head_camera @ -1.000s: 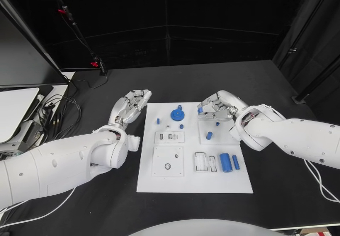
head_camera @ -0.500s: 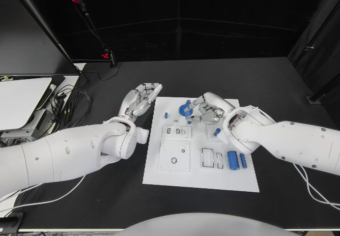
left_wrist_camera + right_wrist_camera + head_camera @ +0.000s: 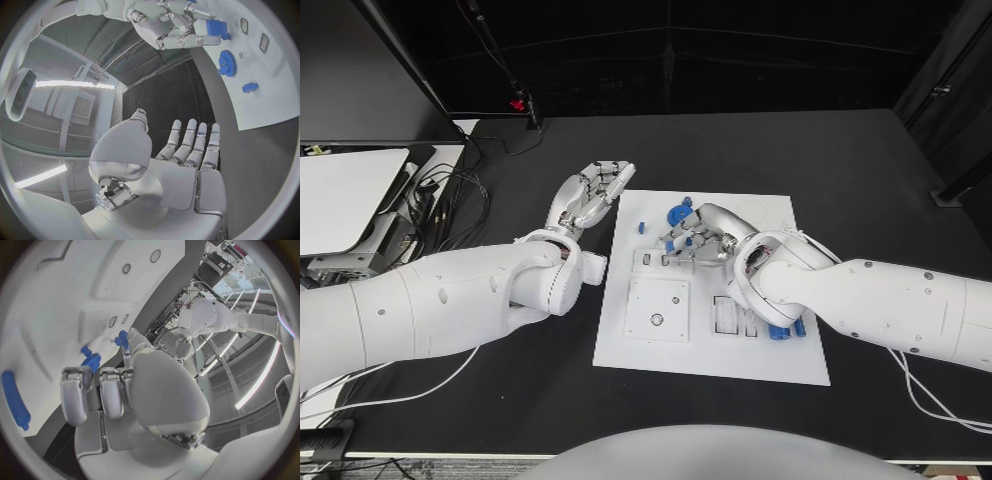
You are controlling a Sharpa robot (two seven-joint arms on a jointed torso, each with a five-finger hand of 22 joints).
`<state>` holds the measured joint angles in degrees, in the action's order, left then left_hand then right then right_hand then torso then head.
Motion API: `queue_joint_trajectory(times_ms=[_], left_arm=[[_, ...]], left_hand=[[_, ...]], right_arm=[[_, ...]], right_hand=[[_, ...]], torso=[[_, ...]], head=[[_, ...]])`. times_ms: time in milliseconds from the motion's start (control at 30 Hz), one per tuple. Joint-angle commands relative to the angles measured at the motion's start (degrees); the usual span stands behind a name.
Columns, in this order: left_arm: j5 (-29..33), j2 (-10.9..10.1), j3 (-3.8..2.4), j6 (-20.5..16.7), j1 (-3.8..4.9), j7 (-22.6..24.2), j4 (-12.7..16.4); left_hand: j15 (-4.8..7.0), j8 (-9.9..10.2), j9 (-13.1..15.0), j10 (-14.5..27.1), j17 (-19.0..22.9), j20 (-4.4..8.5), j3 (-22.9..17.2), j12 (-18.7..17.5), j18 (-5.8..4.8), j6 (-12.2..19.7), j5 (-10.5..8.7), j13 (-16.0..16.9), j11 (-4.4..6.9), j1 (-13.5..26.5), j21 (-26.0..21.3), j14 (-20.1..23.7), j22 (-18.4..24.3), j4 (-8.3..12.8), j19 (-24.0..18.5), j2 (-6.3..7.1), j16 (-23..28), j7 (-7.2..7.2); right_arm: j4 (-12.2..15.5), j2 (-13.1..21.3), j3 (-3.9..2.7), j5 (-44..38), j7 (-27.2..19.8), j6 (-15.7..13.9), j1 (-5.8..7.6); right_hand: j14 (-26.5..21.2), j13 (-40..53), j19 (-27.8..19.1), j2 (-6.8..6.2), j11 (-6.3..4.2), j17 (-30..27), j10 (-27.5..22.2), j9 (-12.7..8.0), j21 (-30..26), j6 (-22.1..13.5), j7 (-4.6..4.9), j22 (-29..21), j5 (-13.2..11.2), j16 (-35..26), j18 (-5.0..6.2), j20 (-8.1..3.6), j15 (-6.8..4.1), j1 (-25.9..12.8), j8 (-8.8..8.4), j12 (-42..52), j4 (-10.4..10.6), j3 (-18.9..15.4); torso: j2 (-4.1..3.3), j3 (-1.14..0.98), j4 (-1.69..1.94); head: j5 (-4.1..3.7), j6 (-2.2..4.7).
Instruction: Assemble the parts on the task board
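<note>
Over the black table (image 3: 877, 180), seen from the head camera, the left hand (image 3: 589, 195) lies flat with fingers straight and close together, holding nothing, just beside the white task board (image 3: 733, 350) and off its far-left edge. The right hand (image 3: 700, 236) hovers over the board's far end with fingers curled inward; small blue parts (image 3: 678, 243) show beneath and between them, and a blue gear (image 3: 682, 213) sits just beyond its fingertips. Whether those fingers actually grip a part cannot be told from here. More blue cylinders (image 3: 776, 333) peek out from under the right forearm, nearer the robot.

From the left wrist, the left hand (image 3: 187, 150) stretches out flat and empty above the dark tabletop, the board's edge lying just ahead of its fingertips. Beyond it, the right hand (image 3: 169, 22) hangs with curled fingers touching a blue block-shaped part (image 3: 215, 27), with the gear (image 3: 226, 62) and a small blue piece (image 3: 250, 87) lying on the board nearby.

From the right wrist, the right hand (image 3: 119, 390) curls its fingers (image 3: 75, 392) down towards the board (image 3: 81, 285); blue parts (image 3: 90, 357) sit just past the fingertips and a long blue cylinder (image 3: 14, 397) lies off to one side.
</note>
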<state>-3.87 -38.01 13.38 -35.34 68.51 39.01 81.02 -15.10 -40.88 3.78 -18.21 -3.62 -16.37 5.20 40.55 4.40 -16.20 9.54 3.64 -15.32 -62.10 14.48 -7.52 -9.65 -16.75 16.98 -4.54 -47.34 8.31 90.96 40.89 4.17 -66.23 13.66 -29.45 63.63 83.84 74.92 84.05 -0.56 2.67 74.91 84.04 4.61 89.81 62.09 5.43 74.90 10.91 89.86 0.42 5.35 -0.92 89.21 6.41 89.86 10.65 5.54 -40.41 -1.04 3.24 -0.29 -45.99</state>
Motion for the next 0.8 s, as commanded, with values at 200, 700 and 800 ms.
queue_joint_trajectory(times_ms=[200, 700, 800], left_arm=[[-0.4, 0.2, -0.05, 0.3, 0.08, 12.9, -0.1], [-0.4, 0.2, -0.05, 0.3, 0.08, 12.8, -0.2], [-0.4, 0.2, -0.04, 0.3, 0.08, 12.8, -0.2]], left_hand=[[0.03, 0.4, 0.0, -0.4, -0.1, -0.25, 0.4, -0.1, 0.99, -0.5, 0.34, 0.0, 0.17, -0.2, 0.2, -0.6, 0.0, 0.1, 0.0, -0.56, -0.2, 8.71], [0.03, 0.4, 0.0, -0.4, -0.1, -0.25, 0.4, -0.1, 0.99, -0.5, 0.35, 0.0, 0.17, -0.2, 0.2, -0.6, 0.0, 0.1, 0.0, -0.57, -0.2, 8.71], [0.03, 0.4, 0.0, -0.4, -0.1, -0.25, 0.4, -0.1, 0.99, -0.5, 0.35, 0.0, 0.17, -0.2, 0.2, -0.6, 0.0, 0.1, 0.0, -0.57, -0.2, 8.71]], right_arm=[[-0.1, -0.7, -0.03, -2.2, 4.5, -2.6, -1.13], [0.1, -0.9, -0.03, -3.3, 5.2, -4.0, -1.51], [0.1, -1.0, -0.03, -3.3, 5.2, -3.9, -1.52]], right_hand=[[6.2, 15.1, 5.9, 0.12, 0.53, 15.1, 6.0, -0.1, 0.2, 2.3, 1.55, 15.1, -0.2, 0.1, -0.42, 0.54, 0.5, -1.2, -0.6, 0.1, 0.1, -0.5], [6.2, 15.1, 5.9, -0.27, 0.73, 15.1, 6.0, -0.4, 0.2, 1.8, 1.78, 15.1, -0.2, 0.1, -0.42, 0.68, 0.64, -1.5, -1.17, 0.1, -0.1, -0.8], [6.2, 15.1, 5.9, -0.38, 0.76, 15.1, 6.0, -0.4, 0.2, 1.7, 1.78, 15.1, -0.2, 0.1, -0.42, 0.72, 0.68, -1.3, -1.32, 0.1, -0.4, -0.7]], torso=[[0.03, -0.01, -0.08], [0.02, -0.01, -0.08], [0.0, -0.02, -0.04]], head=[[-0.4, -0.4], [-0.74, -0.42], [-0.81, -0.41]])
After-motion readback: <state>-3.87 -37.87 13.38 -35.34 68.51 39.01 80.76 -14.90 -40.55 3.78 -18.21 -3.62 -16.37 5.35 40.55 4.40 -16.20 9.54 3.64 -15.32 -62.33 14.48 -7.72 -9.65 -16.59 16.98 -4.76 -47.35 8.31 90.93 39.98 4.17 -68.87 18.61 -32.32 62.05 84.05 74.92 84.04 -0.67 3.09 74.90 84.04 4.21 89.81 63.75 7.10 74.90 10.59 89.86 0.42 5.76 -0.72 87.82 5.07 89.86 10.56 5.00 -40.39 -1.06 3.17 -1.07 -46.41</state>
